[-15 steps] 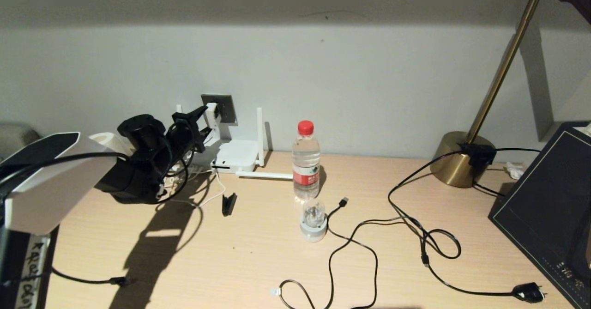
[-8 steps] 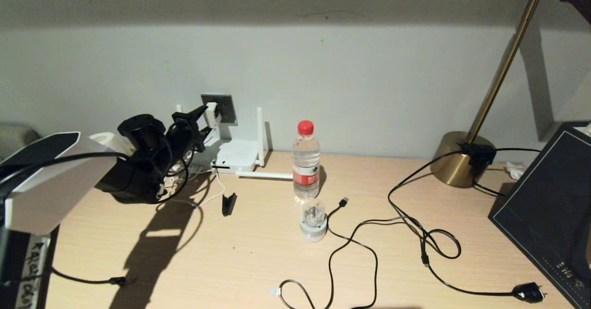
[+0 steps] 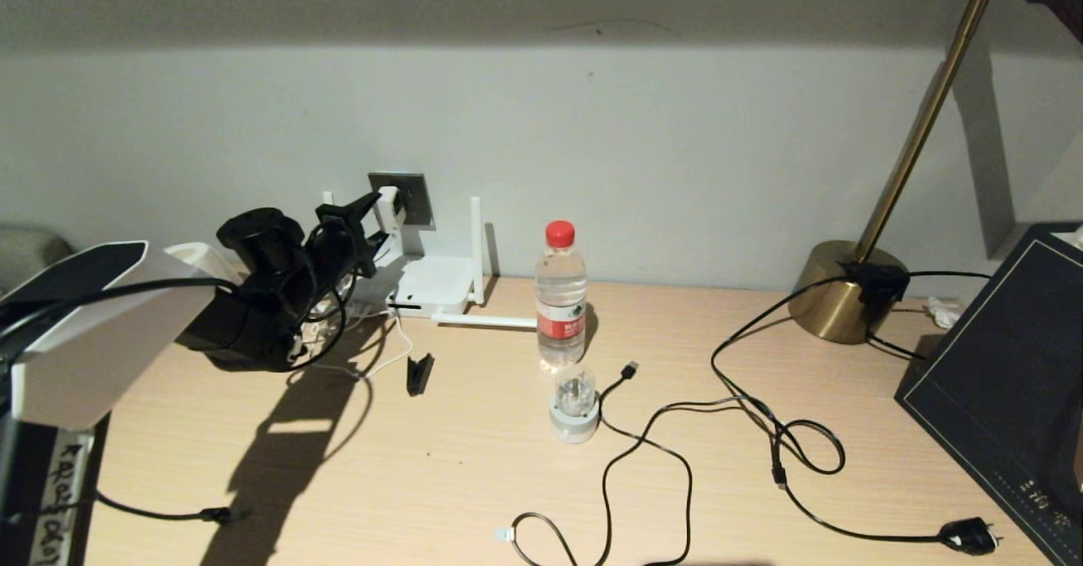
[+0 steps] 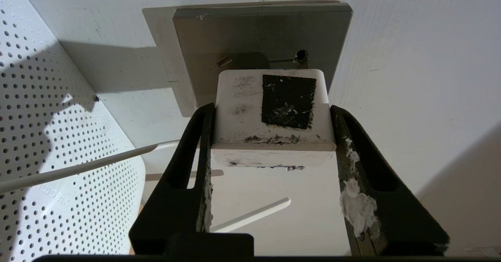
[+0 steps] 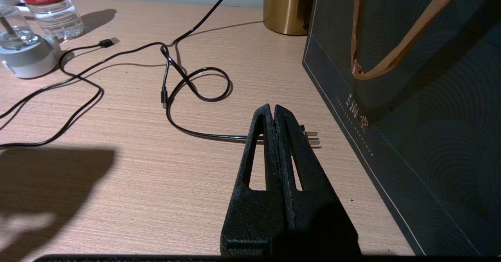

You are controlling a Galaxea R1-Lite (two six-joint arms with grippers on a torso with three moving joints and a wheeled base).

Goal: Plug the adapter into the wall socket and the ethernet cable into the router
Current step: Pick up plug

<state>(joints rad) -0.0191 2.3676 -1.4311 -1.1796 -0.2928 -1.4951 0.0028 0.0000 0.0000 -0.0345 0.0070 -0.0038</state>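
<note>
A wooden desk [image 3: 474, 481] is running back to a pale wall. The ethernet cable [image 3: 609, 498] is lying loose at the desk's front edge. The right gripper [image 5: 274, 111] is sitting clenched and empty near the right edge, beside a dark bag [image 5: 411, 109]. Further back, a bottle [image 3: 560, 295] is holding water. At the back left, beside the router [image 3: 436, 287], the left gripper [image 4: 270, 113] is grasping the adapter [image 4: 274, 117] against the socket [image 4: 262, 38].
</note>
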